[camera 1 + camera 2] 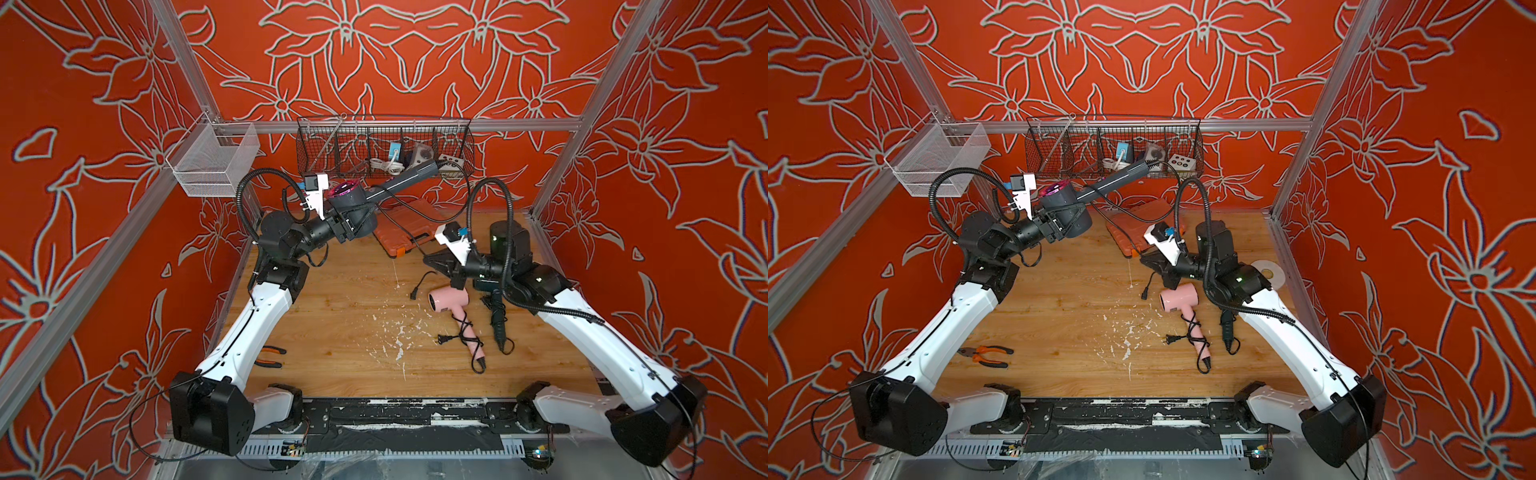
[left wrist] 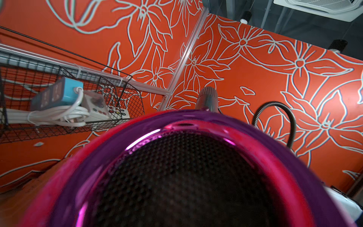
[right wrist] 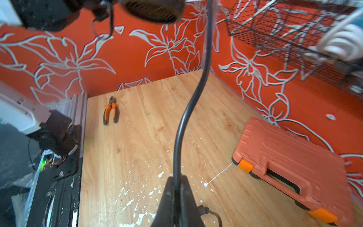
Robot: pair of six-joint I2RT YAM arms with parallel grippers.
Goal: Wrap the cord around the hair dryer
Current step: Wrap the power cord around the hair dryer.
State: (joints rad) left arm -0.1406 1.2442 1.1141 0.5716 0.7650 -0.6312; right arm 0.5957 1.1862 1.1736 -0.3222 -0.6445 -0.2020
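Hanging above the back of the table point(image 1: 332, 324), the grey hair dryer point(image 1: 351, 205) sits clamped in the left claw point(image 1: 347, 224), its long handle pointing at the wire basket point(image 1: 328, 145). Its black cord point(image 3: 177, 149) runs down to the right claw point(image 3: 176, 182), which is pressed together on it.

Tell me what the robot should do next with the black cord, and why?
Probably the right gripper should carry the cord up and over the handle of the grey hair dryer to start another loop. The left gripper holds the dryer in the air, handle sticking out. The right jaws are shut on the cord, and a loop already shows on the handle.
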